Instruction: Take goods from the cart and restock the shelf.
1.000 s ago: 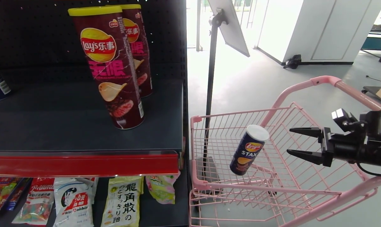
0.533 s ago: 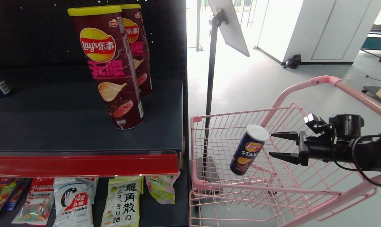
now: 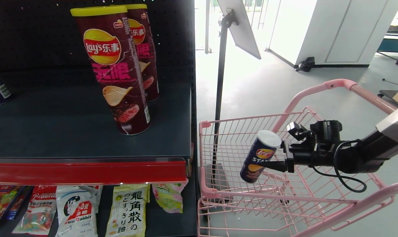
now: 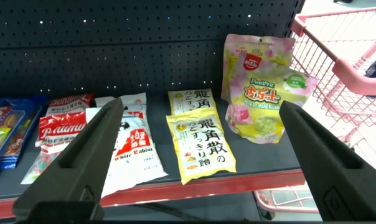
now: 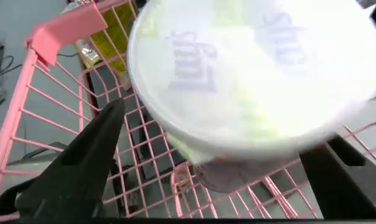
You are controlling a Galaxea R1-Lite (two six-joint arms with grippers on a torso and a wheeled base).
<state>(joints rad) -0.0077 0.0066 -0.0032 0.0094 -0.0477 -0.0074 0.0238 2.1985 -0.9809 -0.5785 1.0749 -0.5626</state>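
The small dark-blue cylindrical chip can with a white plastic lid (image 3: 260,158) (image 5: 256,74) sits inside the pink wire shopping cart (image 3: 251,117). It is tilted, lid end up and leaning toward the cart's handle side, base down near the basket floor.

Right gripper (image 3: 275,154) (image 5: 222,124): the arm comes in roughly level over the cart from the handle side, wrist pointed at the can's upper part. The jaws are spread wide and straddle the can just under the lid. In the head view one black tapered finger (image 3: 274,164) lies against the can's side. The other is hidden behind the can, so I cannot tell whether it touches.

Left gripper (image 4: 202,104): held low, facing the lower shelf, its two black wedge-shaped fingers far apart with nothing between them.

Cart: thin pink grid wire, with a thicker rounded pink tube as rim and handle.

Beside the cart stands a dark metal shelf board (image 3: 70,131) with a glossy red front strip (image 3: 87,171) and a perforated back panel. On it stand two tall maroon cardboard tubes with yellow lids (image 3: 116,69), one behind the other. On the lower shelf lie flat, glossy snack bags (image 4: 200,143), and a pale pink-and-green pouch (image 4: 259,87) leans on the panel.
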